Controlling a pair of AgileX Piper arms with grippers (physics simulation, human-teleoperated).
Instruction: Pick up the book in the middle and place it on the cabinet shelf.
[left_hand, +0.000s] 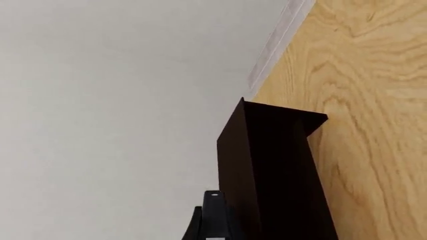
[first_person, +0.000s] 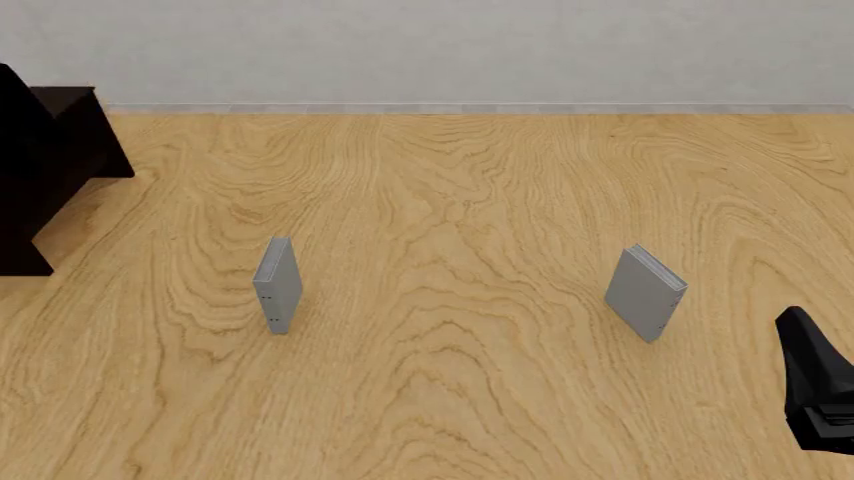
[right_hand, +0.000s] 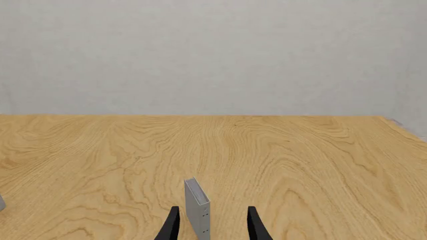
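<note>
The book from the middle is out of view in every frame. The nearly black cabinet shelf (first_person: 51, 165) stands at the table's far left edge; the left wrist view shows one of its dark panels (left_hand: 273, 170) close up. Only a black piece of my left gripper (left_hand: 211, 217) shows beside that panel, so its jaws cannot be read, and only a black part of the left arm shows at the front view's far left edge. My right gripper (right_hand: 213, 227) is open, its fingers (right_hand: 171, 225) standing apart, with a thin grey book (right_hand: 197, 206) just ahead of them. My right arm (first_person: 817, 385) sits at the near right.
Two thin light-grey books stand upright on the wooden table (first_person: 454, 200), one at the left (first_person: 276, 284) and one at the right (first_person: 645, 292). A pale wall (first_person: 427, 45) runs behind the far edge.
</note>
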